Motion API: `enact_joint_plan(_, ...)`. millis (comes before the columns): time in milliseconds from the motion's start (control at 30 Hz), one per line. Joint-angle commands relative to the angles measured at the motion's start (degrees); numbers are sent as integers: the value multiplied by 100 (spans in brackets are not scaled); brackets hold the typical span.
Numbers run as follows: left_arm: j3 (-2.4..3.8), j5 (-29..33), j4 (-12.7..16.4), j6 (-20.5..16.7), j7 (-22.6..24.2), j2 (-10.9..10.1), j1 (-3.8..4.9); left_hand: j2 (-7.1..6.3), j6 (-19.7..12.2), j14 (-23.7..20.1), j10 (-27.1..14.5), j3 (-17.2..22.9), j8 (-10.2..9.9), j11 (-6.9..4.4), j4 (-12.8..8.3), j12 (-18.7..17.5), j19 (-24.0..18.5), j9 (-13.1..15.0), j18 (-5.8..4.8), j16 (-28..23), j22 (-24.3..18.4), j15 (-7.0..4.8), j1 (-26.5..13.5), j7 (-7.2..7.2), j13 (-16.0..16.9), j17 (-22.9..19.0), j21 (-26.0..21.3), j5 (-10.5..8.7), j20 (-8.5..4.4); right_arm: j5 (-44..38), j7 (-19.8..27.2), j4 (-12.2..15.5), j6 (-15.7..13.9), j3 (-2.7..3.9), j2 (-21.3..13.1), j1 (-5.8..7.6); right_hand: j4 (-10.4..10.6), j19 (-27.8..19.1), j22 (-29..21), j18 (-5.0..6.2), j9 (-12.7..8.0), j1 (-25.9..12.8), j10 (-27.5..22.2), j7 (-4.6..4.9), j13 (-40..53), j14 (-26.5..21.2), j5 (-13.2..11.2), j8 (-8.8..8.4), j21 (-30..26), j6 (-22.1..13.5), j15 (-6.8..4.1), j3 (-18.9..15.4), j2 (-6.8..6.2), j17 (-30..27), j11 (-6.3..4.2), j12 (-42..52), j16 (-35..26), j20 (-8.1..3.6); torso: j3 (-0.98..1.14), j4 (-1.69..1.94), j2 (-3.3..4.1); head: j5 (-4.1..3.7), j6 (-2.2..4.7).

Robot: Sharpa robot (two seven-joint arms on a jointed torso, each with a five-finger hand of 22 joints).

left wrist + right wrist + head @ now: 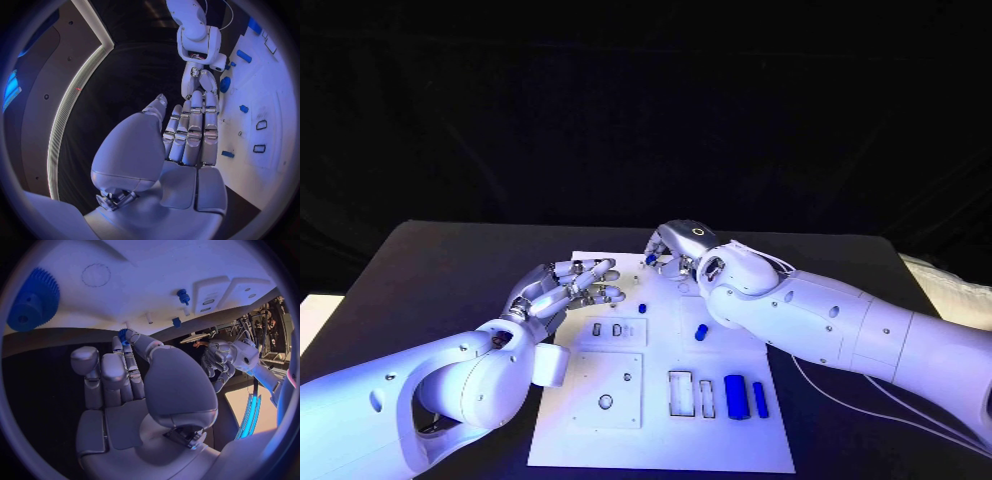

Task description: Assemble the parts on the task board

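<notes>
The white task board (pixel 661 420) lies in the middle of the table. My right hand (pixel 678 248) hovers over its far edge and pinches a small blue gear (pixel 123 335) between thumb and a fingertip. A large blue gear (pixel 31 300) lies on the board close to that hand. My left hand (pixel 567 285) hangs over the board's left edge, fingers side by side, holding nothing. A blue peg (pixel 704 331) and a smaller blue piece (pixel 642 308) sit mid-board. Two long blue bars (pixel 736 396) lie near the right edge.
Several slots and holes (pixel 681 392) are cut into the board's near half. The small white block (pixel 550 365) at my left wrist is part of the arm. Black table (pixel 430 270) surrounds the board on all sides.
</notes>
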Motion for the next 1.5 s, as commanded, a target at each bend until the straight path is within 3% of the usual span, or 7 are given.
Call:
enact_joint_plan(33,6,5,24,136,15,6,9,27,2,9,0,31,-25,34,-12,-27,48,-4,67,-27,-8,6,19,22,-5,9,-4,-21,-9,-30,-61,-87,-85,-2,61,1,25,1,10,-37,-7,-17,-42,42,11,84,19,-14,44,-18,11,13,-53,14,-17,36,42,32,-8,15,12,15,-5)
enact_joint_plan(367,6,5,20,117,5,-5,12,27,2,9,0,31,-25,34,-12,-27,48,-4,67,-27,-8,6,19,22,-5,9,-4,-21,-9,47,72,-114,79,-6,148,-1,47,-10,9,-35,-6,-45,-52,45,11,81,23,-22,50,-25,17,7,-96,15,-12,36,54,39,-10,-2,24,32,-14)
enact_joint_plan(967,7,5,33,125,-1,-2,14,23,2,5,0,48,-32,35,-26,-32,46,-4,66,-40,-11,7,27,23,-6,21,-6,-23,-9,9,-111,-268,265,-12,307,-2,110,-52,-24,-28,-14,-111,-124,61,6,60,13,-49,43,-87,34,-13,-176,-27,7,27,47,56,-17,14,42,37,-21)
enact_joint_plan(1100,7,5,42,127,-10,-3,15,23,2,5,0,49,-32,35,-26,-32,46,-4,66,-40,-11,7,27,23,-6,21,-6,-23,-9,13,-141,-300,306,-15,333,-1,167,-96,-69,-22,-76,-151,-418,153,-8,33,-27,-72,28,-356,102,-15,-275,-82,89,19,31,101,-19,13,42,44,-21)
enact_joint_plan(1233,7,5,46,121,-12,-4,15,21,2,-1,-1,52,-34,36,-28,-34,43,-5,64,-46,-12,9,26,24,-7,23,-8,-24,-9,36,-130,-313,239,-18,337,0,200,-283,-362,30,-182,-120,-1123,287,-6,-69,-75,-65,-135,-851,227,-186,-425,-422,243,34,-178,215,-16,12,47,52,-20)
enact_joint_plan(1367,7,5,43,120,-13,-11,15,18,1,-8,-4,57,-38,38,-32,-36,38,-5,63,-54,-14,12,26,24,-7,26,-11,-25,-8,53,-100,-201,86,-19,267,-1,225,-353,-495,59,-181,-3,-1500,298,1,-100,-79,-59,-211,-1062,258,-451,-445,-563,285,40,-258,264,-14,6,47,50,-8)
enact_joint_plan(1500,8,5,31,119,-13,-29,16,18,1,-8,-4,57,-38,38,-32,-36,38,-5,63,-54,-14,12,26,24,-7,26,-11,-25,-8,117,-102,169,-27,-9,-11,-2,250,-340,-488,58,-167,52,-1409,298,16,-92,-46,-39,-204,-1011,254,-530,-402,-559,276,82,-245,267,-12,0,52,48,7)
